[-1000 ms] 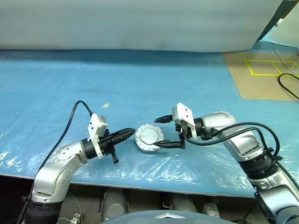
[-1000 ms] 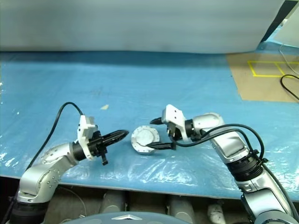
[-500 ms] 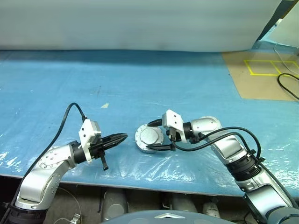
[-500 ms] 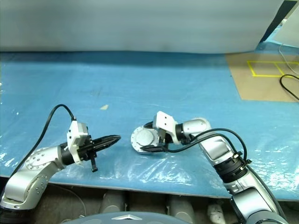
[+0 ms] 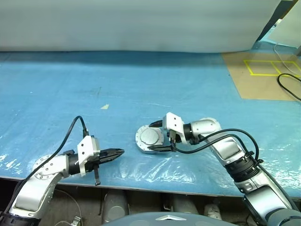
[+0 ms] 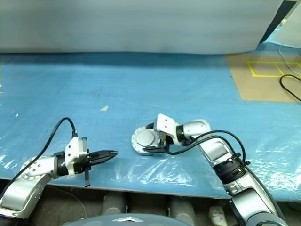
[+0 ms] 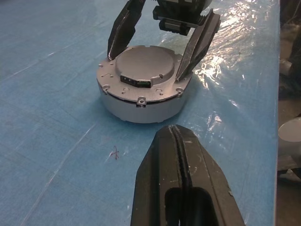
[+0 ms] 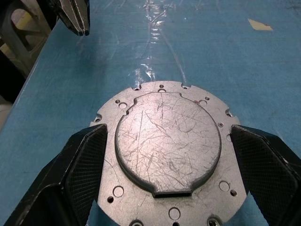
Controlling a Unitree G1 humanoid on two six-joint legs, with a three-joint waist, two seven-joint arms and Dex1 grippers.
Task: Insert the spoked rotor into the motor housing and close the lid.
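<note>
The motor housing (image 7: 141, 106), a short round silver cylinder, sits on the blue table with the plain grey lid (image 8: 168, 146) lying flat on top of it. My right gripper (image 5: 150, 137) is open, with one black finger (image 7: 122, 28) on each side of the housing, close to its flange. I cannot tell whether they touch it. My left gripper (image 5: 120, 152) is shut and empty, a hand's width to the left of the housing and pointing at it. The spoked rotor is out of view.
The blue table sheet (image 5: 70, 84) has wrinkled clear film along its front edge. A small pale scrap (image 5: 105, 107) lies behind the housing to the left. At the back right are a brown board with yellow tape (image 5: 263, 68) and a black cable (image 5: 288, 89).
My left gripper has drawn back from the housing, leftward and down toward the table's front edge, staying shut. My right gripper moved in until its fingers straddle the housing.
</note>
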